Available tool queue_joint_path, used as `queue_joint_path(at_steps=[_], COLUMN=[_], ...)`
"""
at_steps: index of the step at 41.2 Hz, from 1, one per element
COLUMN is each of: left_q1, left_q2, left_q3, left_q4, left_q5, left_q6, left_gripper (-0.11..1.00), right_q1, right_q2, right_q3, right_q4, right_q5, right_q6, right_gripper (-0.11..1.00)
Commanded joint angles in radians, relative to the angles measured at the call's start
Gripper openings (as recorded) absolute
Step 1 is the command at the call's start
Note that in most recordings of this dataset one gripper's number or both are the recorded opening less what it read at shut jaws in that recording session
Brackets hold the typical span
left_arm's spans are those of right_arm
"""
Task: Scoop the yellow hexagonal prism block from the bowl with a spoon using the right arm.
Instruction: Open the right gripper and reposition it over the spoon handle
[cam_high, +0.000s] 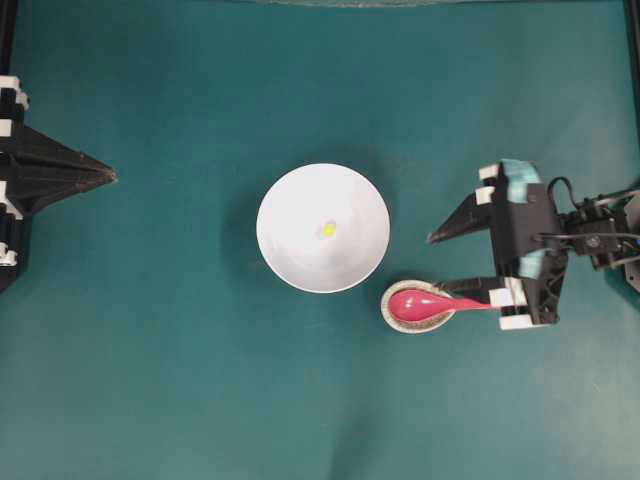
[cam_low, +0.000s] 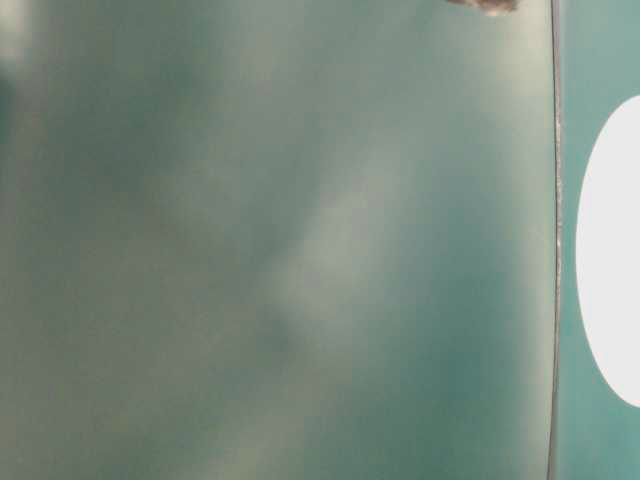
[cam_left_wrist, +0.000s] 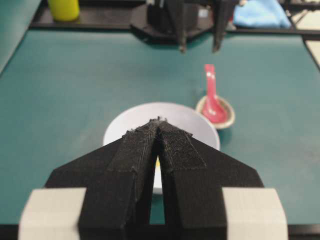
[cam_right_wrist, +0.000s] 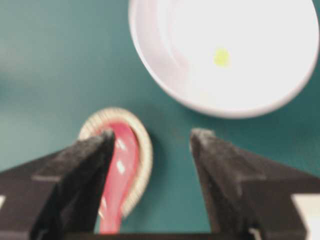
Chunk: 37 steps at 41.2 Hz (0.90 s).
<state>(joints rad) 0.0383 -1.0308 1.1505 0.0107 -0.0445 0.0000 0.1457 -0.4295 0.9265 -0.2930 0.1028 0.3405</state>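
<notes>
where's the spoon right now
In the overhead view the spoon lies with its scoop in the small speckled rest, just below and right of the white bowl; its handle points right toward the open right gripper.

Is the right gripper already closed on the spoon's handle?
No: the right gripper stands wide open, one finger over the spoon, which lies in its speckled rest.

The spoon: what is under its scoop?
The spoon has its scoop lying in a small speckled oval rest; only the rest's rim shows around it. The rest's middle is covered by the scoop.
</notes>
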Motion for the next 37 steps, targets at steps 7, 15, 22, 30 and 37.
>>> queue_joint_path(at_steps=[7, 15, 22, 30, 37], left_q1=[0.003, 0.003, 0.003, 0.003, 0.003], left_q2=[0.006, 0.008, 0.009, 0.011, 0.012], left_q3=[-0.023, -0.023, -0.021, -0.021, -0.021], left_q4=[0.003, 0.003, 0.003, 0.003, 0.003], left_q5=[-0.008, -0.009, -0.009, -0.009, -0.011], left_q6=[-0.002, -0.002, -0.002, -0.002, 0.0], left_gripper=[0.01, 0.01, 0.01, 0.01, 0.01], right_q1=[-0.009, -0.018, -0.029, -0.029, -0.029], right_q2=[-0.011, 0.002, 0.046, 0.15, 0.268], right_q3=[0.115, 0.195, 0.249, 0.31, 0.353], right_q4=[0.009, 0.051, 0.1, 0.184, 0.259], right_q5=[-0.38, -0.531, -0.655, -0.853, -1.029], right_q6=[0.0, 0.0, -0.003, -0.028, -0.052], right_gripper=[0.63, 0.63, 0.62, 0.6, 0.6])
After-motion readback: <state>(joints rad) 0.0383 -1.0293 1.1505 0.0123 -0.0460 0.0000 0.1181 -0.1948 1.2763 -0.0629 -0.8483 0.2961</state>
